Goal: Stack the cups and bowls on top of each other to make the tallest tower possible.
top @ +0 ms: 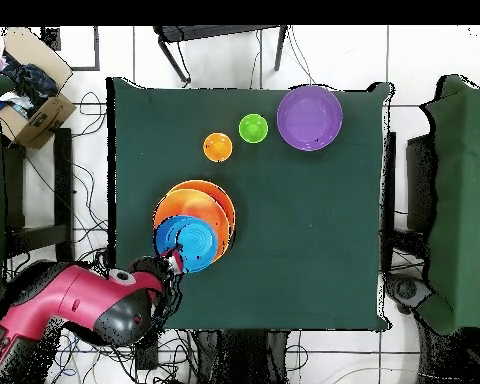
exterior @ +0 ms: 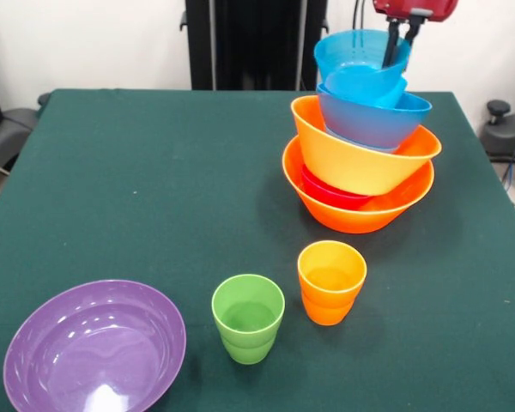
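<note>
Green cloth table (exterior: 154,172) on seemingly white, cable-strewn floor (top: 284,60).

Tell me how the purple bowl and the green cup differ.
The purple bowl is wide and shallow; the green cup is narrow and taller than wide. The bowl sits at the table's front corner, the cup between it and the orange cup. Both stand upright, empty and apart from the tower.

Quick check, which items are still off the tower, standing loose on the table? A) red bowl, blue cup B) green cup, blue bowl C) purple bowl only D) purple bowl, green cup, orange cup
D: the purple bowl, green cup and orange cup stand apart on the cloth, clear of the tower.
</note>
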Controlling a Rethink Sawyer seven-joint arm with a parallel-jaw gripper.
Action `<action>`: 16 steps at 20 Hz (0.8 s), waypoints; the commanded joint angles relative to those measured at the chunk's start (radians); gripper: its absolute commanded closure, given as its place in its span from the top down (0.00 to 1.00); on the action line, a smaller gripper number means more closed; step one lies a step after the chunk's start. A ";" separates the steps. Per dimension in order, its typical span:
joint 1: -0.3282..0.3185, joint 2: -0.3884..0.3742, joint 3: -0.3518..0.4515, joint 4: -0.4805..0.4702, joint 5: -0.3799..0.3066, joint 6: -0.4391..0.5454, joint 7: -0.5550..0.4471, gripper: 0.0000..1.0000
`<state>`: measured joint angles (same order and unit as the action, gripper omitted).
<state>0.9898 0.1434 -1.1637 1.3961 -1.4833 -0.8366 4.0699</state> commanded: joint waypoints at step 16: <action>-0.054 -0.178 0.132 0.043 0.002 0.001 0.005 1.00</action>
<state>0.9532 -0.0189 -1.1643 1.4264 -1.4831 -0.8366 4.0699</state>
